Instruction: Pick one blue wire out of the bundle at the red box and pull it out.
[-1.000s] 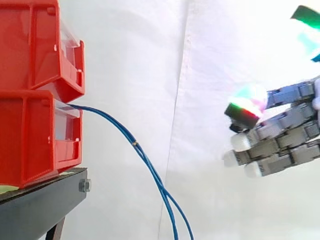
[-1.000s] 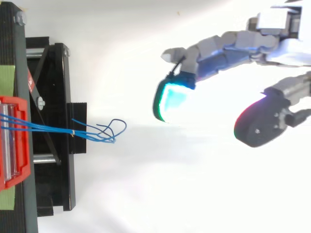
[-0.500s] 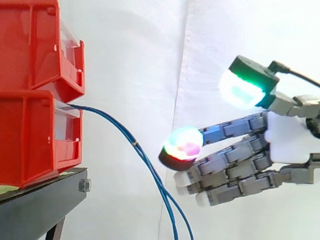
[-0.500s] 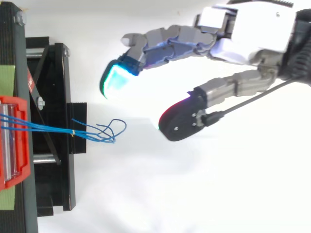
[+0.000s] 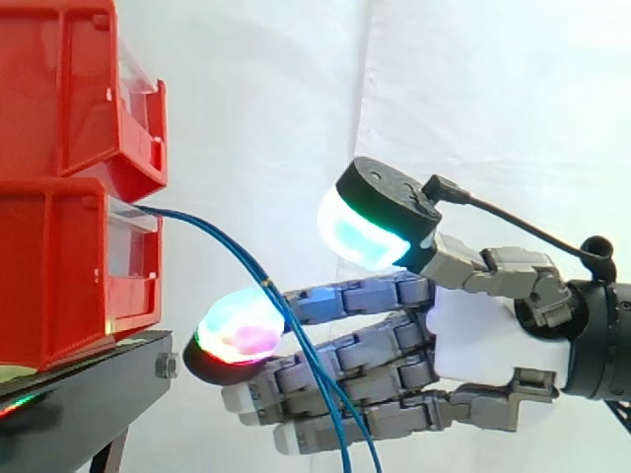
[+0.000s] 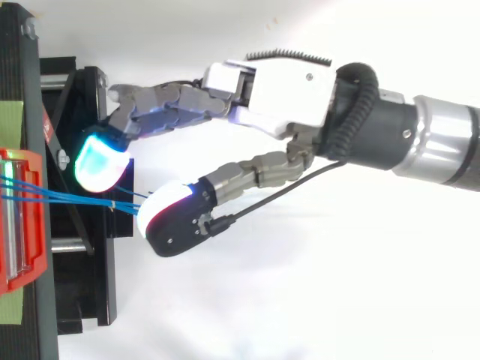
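Hanging from the lower red box, the blue wires pass a hand with fingers and thumb spread apart.
The hand, built of grey jointed links on a smooth white palm, holds its fingers nearly straight and clasps nothing. The thin, glossy wires leave the box's clear front panel, arc downward and cross in front of the fingers in the side view. From above they run between a rounded cyan-glowing fingertip and the thumb's broad black-backed pad. The moulded plastic box sits on a black stand.
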Available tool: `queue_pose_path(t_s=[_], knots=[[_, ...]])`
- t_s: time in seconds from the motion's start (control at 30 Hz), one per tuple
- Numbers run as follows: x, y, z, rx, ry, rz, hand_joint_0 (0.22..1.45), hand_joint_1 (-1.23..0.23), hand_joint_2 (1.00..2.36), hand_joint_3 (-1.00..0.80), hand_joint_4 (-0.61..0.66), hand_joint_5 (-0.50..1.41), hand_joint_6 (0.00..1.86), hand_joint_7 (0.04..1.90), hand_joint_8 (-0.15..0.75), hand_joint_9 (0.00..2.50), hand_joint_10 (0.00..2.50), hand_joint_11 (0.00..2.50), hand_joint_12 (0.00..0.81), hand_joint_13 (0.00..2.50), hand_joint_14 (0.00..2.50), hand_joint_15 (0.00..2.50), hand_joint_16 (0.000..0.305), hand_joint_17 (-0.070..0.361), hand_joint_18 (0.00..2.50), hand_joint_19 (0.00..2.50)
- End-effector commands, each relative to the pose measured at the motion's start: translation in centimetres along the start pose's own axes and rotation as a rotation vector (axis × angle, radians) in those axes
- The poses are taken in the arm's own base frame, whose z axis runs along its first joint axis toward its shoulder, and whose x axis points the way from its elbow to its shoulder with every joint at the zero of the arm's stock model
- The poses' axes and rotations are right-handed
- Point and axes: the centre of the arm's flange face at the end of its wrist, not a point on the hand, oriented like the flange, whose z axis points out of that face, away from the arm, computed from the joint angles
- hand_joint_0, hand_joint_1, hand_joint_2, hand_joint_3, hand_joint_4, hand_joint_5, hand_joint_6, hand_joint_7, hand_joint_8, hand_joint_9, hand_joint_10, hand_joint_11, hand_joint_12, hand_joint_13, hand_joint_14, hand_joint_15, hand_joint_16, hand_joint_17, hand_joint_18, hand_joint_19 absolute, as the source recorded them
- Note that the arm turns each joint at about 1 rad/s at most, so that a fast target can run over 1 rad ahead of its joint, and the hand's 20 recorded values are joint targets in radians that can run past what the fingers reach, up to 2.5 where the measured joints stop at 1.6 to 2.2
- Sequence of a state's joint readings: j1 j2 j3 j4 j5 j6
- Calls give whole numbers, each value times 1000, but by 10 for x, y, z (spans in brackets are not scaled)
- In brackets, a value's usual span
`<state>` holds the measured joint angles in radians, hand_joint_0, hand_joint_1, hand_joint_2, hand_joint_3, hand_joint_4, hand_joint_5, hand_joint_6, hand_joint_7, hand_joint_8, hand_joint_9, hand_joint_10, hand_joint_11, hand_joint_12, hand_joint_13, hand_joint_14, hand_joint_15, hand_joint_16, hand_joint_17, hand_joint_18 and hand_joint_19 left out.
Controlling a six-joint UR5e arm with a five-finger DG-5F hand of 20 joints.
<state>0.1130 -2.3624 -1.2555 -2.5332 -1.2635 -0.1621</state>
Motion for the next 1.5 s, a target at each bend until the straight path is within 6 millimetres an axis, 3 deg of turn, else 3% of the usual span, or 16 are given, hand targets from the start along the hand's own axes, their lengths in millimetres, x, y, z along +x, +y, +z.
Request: queue_pose_path(t_s=[0.0,0.47,0.9,1.0,1.17,1.47], knots=[[10,-6,6,-37,-2,7,496,-689,1000,-500,435,-128,503,883,287,503,3,85,403,33,0,10,70,156,0,162],[19,-4,5,-41,-4,11,553,-726,1007,-412,354,-97,502,1231,284,530,7,182,391,75,2,34,65,147,0,179],[14,-4,6,-42,-8,10,553,-690,1006,-417,409,-96,503,1179,283,576,7,191,390,113,0,30,64,144,45,216],[12,-5,6,-42,-9,9,565,-703,1009,-392,391,-88,503,1207,290,621,7,191,395,161,0,14,64,144,107,185],[9,-5,7,-43,-12,9,584,-704,1015,-316,320,-82,500,1423,294,640,9,243,390,169,0,18,63,142,121,186],[9,-5,7,-43,-12,8,578,-685,1014,-321,346,-101,573,1304,293,661,12,268,392,185,0,30,63,142,140,195]])
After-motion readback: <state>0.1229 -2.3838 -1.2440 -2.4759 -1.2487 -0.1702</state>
